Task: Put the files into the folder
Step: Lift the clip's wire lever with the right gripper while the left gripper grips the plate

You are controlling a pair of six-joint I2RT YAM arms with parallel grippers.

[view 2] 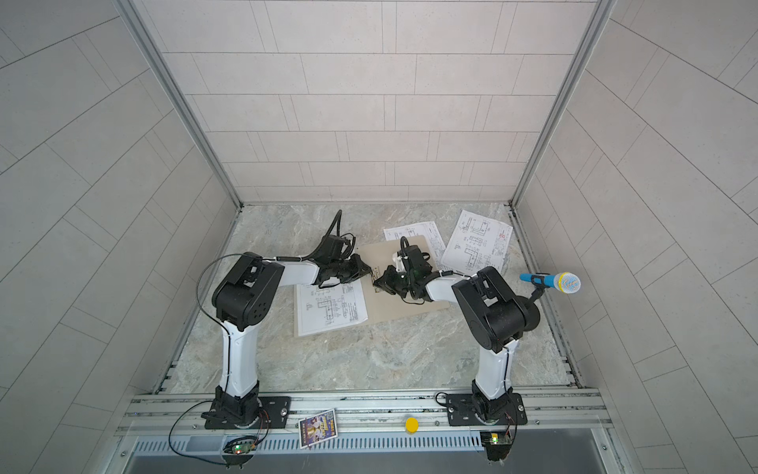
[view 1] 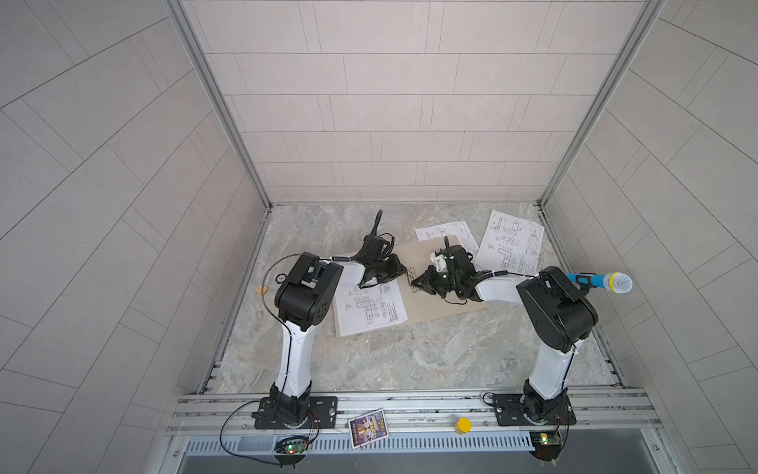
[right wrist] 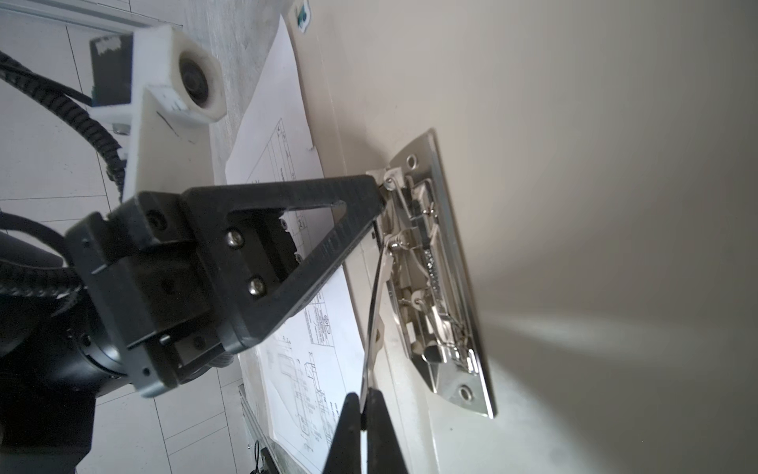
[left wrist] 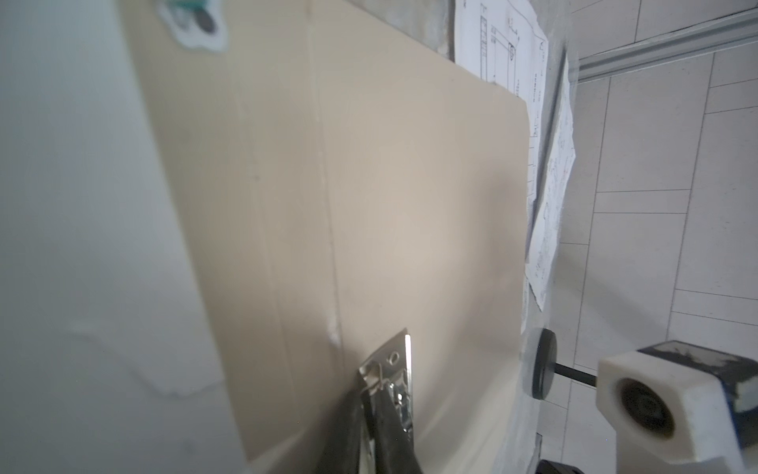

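The tan folder [view 1: 430, 307] [view 2: 393, 312] lies open flat on the marble table, its silver clip [right wrist: 434, 279] [left wrist: 393, 369] on the inner face. My right gripper [right wrist: 363, 406] [view 1: 412, 284] is shut on the clip's thin metal lever [right wrist: 377, 295]. From the other side my left gripper [left wrist: 379, 377] [view 1: 404, 274] has its tips at the clip's far end, a thin slit between them. One file [view 1: 371, 307] [view 2: 330, 305] lies beside the clip on the left. A second file [view 1: 451, 234] pokes out behind the folder. A third file [view 1: 510, 244], with a red mark, lies at the back right.
A blue microphone [view 1: 603, 281] sticks out on a stand by the right arm's elbow. On the front rail lie a colourful card [view 1: 368, 427] and a yellow cylinder [view 1: 464, 424]. Tiled walls enclose the table on three sides.
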